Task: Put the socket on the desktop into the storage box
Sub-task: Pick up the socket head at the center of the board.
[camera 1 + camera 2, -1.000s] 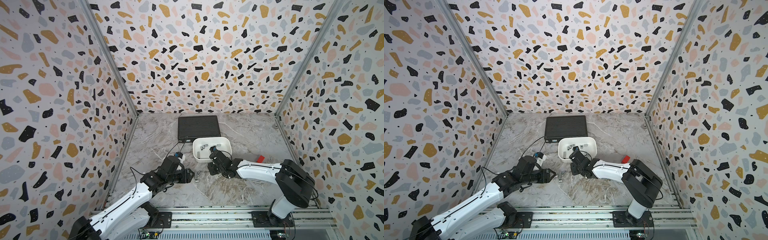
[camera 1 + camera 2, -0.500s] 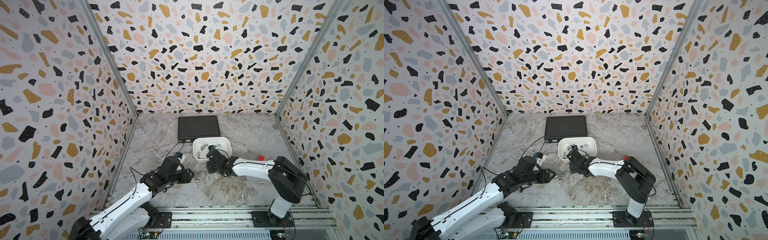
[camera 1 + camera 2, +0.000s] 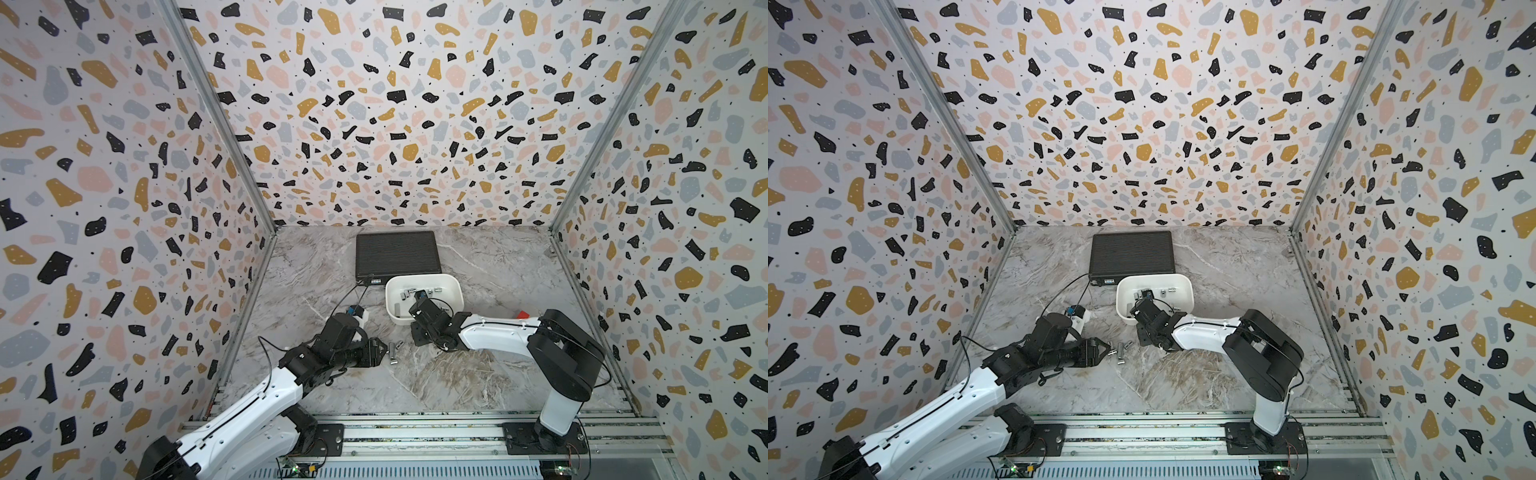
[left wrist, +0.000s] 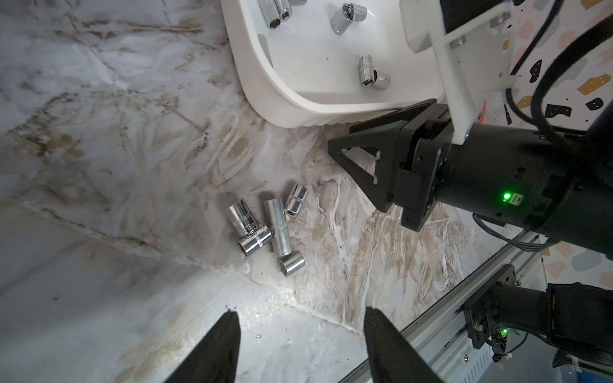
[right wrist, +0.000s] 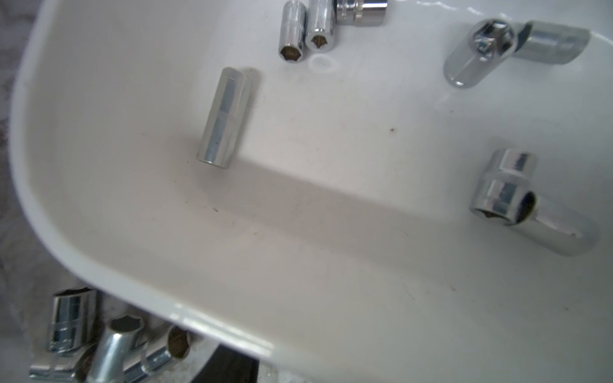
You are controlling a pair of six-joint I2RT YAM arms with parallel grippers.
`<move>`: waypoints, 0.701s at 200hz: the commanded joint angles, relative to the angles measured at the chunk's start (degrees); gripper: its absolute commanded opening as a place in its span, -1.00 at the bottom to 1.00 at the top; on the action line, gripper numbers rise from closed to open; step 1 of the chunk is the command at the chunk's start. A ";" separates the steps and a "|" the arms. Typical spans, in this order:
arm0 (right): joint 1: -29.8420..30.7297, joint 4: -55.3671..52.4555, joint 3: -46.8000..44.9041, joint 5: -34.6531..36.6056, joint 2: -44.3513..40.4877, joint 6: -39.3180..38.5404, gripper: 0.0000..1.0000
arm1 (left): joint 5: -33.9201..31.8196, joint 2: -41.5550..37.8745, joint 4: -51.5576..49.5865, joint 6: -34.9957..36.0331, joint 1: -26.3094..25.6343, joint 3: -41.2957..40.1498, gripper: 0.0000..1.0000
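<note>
Several chrome sockets (image 3: 394, 351) (image 3: 1121, 351) (image 4: 268, 228) (image 5: 99, 345) lie in a small cluster on the marble desktop (image 3: 478, 374). My left gripper (image 3: 380, 351) (image 3: 1104, 347) (image 4: 298, 311) hovers just left of them, open and empty. The white storage box (image 3: 453, 282) (image 3: 1183, 280) (image 4: 282, 109) (image 5: 331, 232) holds several more sockets. My right gripper (image 3: 415, 336) (image 3: 1142, 336) (image 4: 340, 134) sits low against the box's near left corner, outside its wall. Its fingers stand slightly apart with nothing between them. In the right wrist view the box rim hides most of them.
A black ribbed case (image 3: 397, 253) lies behind the box, with a cable running from it toward my left arm. A small red object (image 3: 521, 314) sits right of the box. Speckled walls close in three sides, and a metal rail (image 3: 415, 432) runs along the front.
My right gripper has slid a little to the left along the box's near corner, and its elbow followed. The left arm and the sockets have not moved.
</note>
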 commanded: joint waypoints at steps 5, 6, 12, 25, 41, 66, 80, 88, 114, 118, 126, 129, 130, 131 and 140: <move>0.16 -1.62 2.14 1.09 0.47 0.71 -0.14 | -0.81 -0.72 0.35 -0.10 0.39 -0.29 0.26; 0.18 -1.59 2.09 1.10 0.49 0.71 -0.14 | -0.81 -0.75 0.31 -0.10 0.35 -0.29 0.26; 0.12 -1.67 2.24 1.17 0.64 0.72 -0.15 | -0.87 -0.73 0.33 -0.10 0.39 -0.31 0.26; 0.15 -1.66 2.39 1.19 0.84 0.72 -0.15 | -0.97 -0.85 0.37 -0.11 0.35 -0.36 0.26; 0.06 -1.62 2.48 1.15 1.17 0.79 -0.17 | -1.02 -0.73 0.35 -0.24 0.32 -0.33 0.26; -0.07 -1.60 2.64 1.10 1.80 0.89 -0.22 | -1.16 -0.70 0.30 -0.20 0.38 -0.30 0.26; -0.22 -1.56 2.67 1.01 1.92 0.98 -0.27 | -1.16 -0.71 0.30 -0.11 0.38 -0.20 0.26; -0.36 -1.54 2.67 0.97 2.03 0.98 -0.27 | -1.24 -0.74 0.24 -0.15 0.38 -0.12 0.26; -0.43 -1.88 2.67 0.99 2.27 0.98 -0.32 | -1.36 -0.53 0.18 -0.01 0.39 0.11 0.25; -0.42 -1.91 2.67 1.00 2.27 0.98 -0.32 | -1.39 -0.56 0.18 -0.01 0.39 0.08 0.25; -0.43 -1.87 2.58 0.85 2.27 0.96 -0.36 | -1.51 -0.44 0.11 0.02 0.39 0.24 0.25; -0.51 -1.95 2.58 0.88 2.22 0.97 -0.38 | -1.47 -0.39 0.17 0.00 0.35 0.24 0.25; -0.50 -1.97 2.58 0.91 2.25 0.98 -0.39 | -1.49 -0.37 0.17 -0.01 0.37 0.24 0.25; -0.50 -1.99 2.58 0.87 2.26 0.98 -0.39 | -1.50 -0.35 0.17 -0.01 0.38 0.24 0.25; -0.52 -2.02 2.48 0.77 2.18 0.96 -0.44 | -1.54 -0.36 0.17 -0.01 0.35 0.32 0.25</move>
